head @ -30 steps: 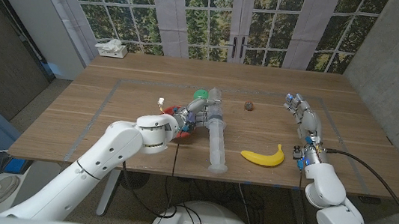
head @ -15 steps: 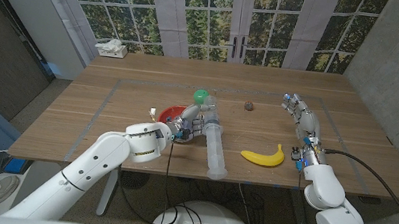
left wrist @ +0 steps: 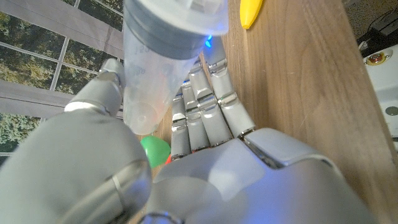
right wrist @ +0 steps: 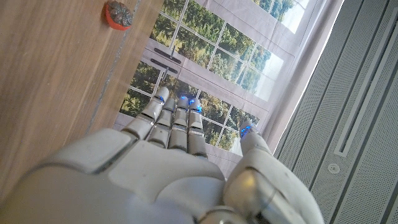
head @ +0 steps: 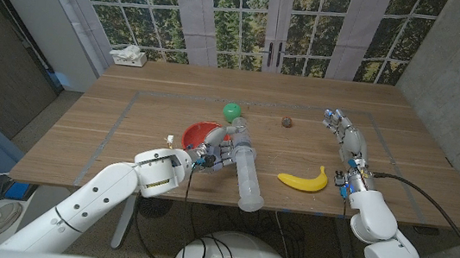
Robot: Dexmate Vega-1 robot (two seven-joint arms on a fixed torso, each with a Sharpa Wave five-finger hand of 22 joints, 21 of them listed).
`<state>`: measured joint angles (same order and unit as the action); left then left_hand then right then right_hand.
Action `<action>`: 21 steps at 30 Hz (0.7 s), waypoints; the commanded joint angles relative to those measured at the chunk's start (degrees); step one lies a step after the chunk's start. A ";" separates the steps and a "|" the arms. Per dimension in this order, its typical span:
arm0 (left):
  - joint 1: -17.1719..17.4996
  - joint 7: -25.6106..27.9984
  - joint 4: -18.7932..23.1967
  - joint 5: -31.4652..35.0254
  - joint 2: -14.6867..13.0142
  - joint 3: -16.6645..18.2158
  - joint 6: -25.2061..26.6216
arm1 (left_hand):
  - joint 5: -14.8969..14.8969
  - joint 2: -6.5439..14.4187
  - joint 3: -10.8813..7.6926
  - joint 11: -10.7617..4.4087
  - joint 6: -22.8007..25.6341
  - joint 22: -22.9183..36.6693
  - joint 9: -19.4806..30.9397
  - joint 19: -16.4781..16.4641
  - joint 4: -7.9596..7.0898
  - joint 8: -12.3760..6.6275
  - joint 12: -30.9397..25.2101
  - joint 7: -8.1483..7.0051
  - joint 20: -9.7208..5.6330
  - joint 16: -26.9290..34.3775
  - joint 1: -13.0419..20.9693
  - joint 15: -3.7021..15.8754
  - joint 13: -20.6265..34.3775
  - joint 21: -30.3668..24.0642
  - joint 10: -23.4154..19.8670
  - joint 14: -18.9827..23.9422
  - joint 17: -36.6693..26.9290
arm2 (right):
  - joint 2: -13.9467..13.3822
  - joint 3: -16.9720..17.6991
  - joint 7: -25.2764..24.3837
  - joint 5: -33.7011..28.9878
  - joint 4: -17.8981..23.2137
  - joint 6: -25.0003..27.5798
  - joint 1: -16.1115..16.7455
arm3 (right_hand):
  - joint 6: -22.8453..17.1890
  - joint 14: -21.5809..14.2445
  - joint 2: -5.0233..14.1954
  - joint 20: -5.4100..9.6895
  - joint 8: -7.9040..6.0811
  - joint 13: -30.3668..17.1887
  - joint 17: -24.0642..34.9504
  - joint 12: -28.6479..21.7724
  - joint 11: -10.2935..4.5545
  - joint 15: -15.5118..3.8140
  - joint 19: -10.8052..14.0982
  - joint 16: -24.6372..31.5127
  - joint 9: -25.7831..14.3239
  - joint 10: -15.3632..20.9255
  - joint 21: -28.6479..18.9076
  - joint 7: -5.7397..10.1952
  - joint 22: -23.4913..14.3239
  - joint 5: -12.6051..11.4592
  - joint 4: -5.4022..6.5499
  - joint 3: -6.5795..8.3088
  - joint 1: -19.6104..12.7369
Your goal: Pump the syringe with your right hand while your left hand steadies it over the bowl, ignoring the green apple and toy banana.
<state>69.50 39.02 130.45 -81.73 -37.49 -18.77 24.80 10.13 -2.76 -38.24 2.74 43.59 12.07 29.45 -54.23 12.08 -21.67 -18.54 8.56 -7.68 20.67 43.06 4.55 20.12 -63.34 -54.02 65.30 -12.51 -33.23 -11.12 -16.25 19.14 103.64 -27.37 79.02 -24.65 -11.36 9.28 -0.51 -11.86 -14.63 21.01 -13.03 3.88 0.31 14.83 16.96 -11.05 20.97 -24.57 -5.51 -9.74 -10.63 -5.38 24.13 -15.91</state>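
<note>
Beside the red bowl (head: pixel 202 132), the left hand (head: pixel 214 153) grips the syringe (head: pixel 244 169).
Right of the bowl, the syringe lies tilted, tip near the green apple (head: pixel 231 110); the right hand (head: pixel 348 140) stands open, fingers spread, beyond the toy banana (head: pixel 303 181).

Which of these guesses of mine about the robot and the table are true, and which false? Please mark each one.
1. The left hand holds the big clear syringe. True.
2. The right hand is pushing the syringe's plunger. False: it is held open off to the side, apart from the syringe, holding nothing.
3. The toy banana lies on the table between the syringe and the right arm. True.
4. The green apple sits inside the red bowl. False: it sits on the table just beyond the bowl.
5. A tissue box sits at the table's far left corner. True.
</note>
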 commanded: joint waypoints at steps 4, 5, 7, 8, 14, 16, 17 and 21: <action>5.81 0.19 2.62 -1.72 -1.24 -0.47 -10.02 | -0.06 12.63 -5.09 -13.24 -0.35 -0.70 2.60 0.84 -3.85 -1.51 1.81 -1.82 -3.62 -0.79 9.99 8.68 -1.33 -0.63 -11.56 6.87 0.39 | -0.89 -0.87 1.37 1.00 -0.33 2.55 -1.96 | -0.30 -0.04 -0.24 0.14 0.05 -0.11 -0.09 0.01 0.02 -0.11 0.51 -0.19 -0.30 0.19 0.20 0.25 -0.19 -0.16 -0.45 0.04 -0.01; 6.07 0.06 2.73 -1.66 -1.30 -0.43 -10.53 | -0.07 12.66 -5.11 -13.27 -0.48 -0.75 2.72 0.94 -3.91 -1.55 1.92 -1.85 -3.63 -0.83 9.85 8.67 -1.43 -0.63 -11.58 6.86 0.42 | -0.95 -0.96 1.38 0.88 -0.38 2.60 -2.10 | -0.27 -0.05 -0.24 0.13 0.07 -0.11 -0.10 0.01 -0.04 -0.07 0.54 -0.19 -0.30 0.19 0.21 0.24 -0.19 -0.16 -0.45 0.04 0.00; 6.75 -0.78 2.78 -2.11 -1.23 -0.27 -11.62 | -0.08 12.70 -5.15 -13.44 -0.69 -0.84 2.96 1.07 -3.99 -1.64 2.13 -1.88 -3.62 -0.95 9.59 8.67 -1.62 -0.63 -11.61 6.79 0.48 | -1.08 -1.10 1.29 0.81 -0.23 3.07 -2.38 | -0.27 -0.05 -0.25 0.14 0.07 -0.10 -0.10 0.04 0.00 -0.08 0.55 -0.20 -0.30 0.13 0.25 0.22 -0.19 -0.16 -0.46 0.04 0.01; 7.20 -1.34 2.78 -2.39 -1.00 -0.20 -12.35 | -0.08 12.72 -5.17 -13.41 -0.83 -0.88 3.09 1.16 -4.03 -1.69 2.26 -2.02 -3.63 -1.01 9.46 8.67 -1.72 -0.63 -11.58 6.75 0.51 | -1.13 -1.17 1.46 0.95 -0.31 3.06 -2.56 | -0.26 -0.05 -0.25 0.16 0.07 -0.10 -0.11 0.04 -0.02 -0.09 0.56 -0.21 -0.30 0.12 0.27 0.25 -0.19 -0.16 -0.46 0.04 0.01; 8.66 -3.12 2.50 -6.14 -1.05 0.42 -13.87 | -0.14 12.79 -5.30 -13.86 -1.43 -1.09 3.88 1.70 -4.23 -2.06 3.08 -2.46 -3.66 -1.37 8.66 8.67 -2.29 -0.63 -11.26 6.54 0.66 | -1.70 -1.38 1.35 1.13 0.10 4.67 -3.28 | -0.24 -0.05 -0.26 0.16 0.09 -0.08 -0.13 0.05 -0.02 -0.16 0.61 -0.24 -0.29 0.16 0.45 0.20 -0.19 -0.16 -0.49 0.03 0.04; 9.19 -3.43 2.55 -7.28 -1.28 0.73 -14.20 | -0.19 12.84 -5.34 -13.75 -2.03 -1.18 4.34 1.93 -4.39 -2.17 3.60 -2.84 -3.62 -1.57 8.16 8.66 -2.60 -0.66 -10.88 6.42 0.72 | -1.83 -1.49 1.38 1.13 0.14 4.83 -3.43 | -0.24 -0.08 -0.26 0.16 0.08 -0.07 -0.14 0.06 0.00 -0.13 0.62 -0.23 -0.29 0.14 0.49 0.18 -0.19 -0.16 -0.50 0.02 0.05; 9.66 -3.44 2.65 -7.18 -1.08 0.73 -14.88 | -0.21 12.87 -5.35 -13.80 -2.20 -1.21 4.50 2.04 -4.50 -2.23 3.73 -2.83 -3.60 -1.62 7.94 8.63 -2.70 -0.65 -10.88 6.41 0.74 | -1.88 -1.56 1.41 1.06 0.11 4.76 -3.50 | -0.24 -0.06 -0.26 0.16 0.09 -0.07 -0.14 0.06 -0.10 -0.13 0.62 -0.25 -0.29 0.15 0.52 0.16 -0.19 -0.16 -0.51 0.02 0.05; 11.35 -3.21 3.38 -5.75 -0.81 0.75 -17.32 | -0.24 13.00 -5.48 -13.97 -3.10 -1.33 5.28 2.37 -4.80 -2.47 4.35 -2.89 -3.56 -1.87 7.11 8.63 -3.18 -0.67 -10.71 6.36 0.80 | -1.79 -1.72 1.06 0.82 0.15 4.60 -3.58 | -0.25 0.08 -0.27 0.21 0.08 -0.06 -0.16 0.09 -0.09 -0.39 0.62 -0.32 -0.29 0.08 0.65 0.16 -0.20 -0.16 -0.52 0.02 0.08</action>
<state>77.18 36.91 132.87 -86.66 -38.57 -18.48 12.60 9.69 -1.25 -38.25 1.31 40.83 10.61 33.21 -52.29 12.09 -21.70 -14.58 5.83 -7.16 19.11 41.54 5.27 17.08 -63.80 -52.59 64.58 -11.63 -34.60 -12.34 -15.04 19.98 103.55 -23.67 76.30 -24.65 -11.37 9.28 -0.31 -11.86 -14.64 20.73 -13.03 3.88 0.31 15.03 16.80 -11.05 20.97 -24.14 -5.51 -9.74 -10.63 -5.62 23.88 -15.91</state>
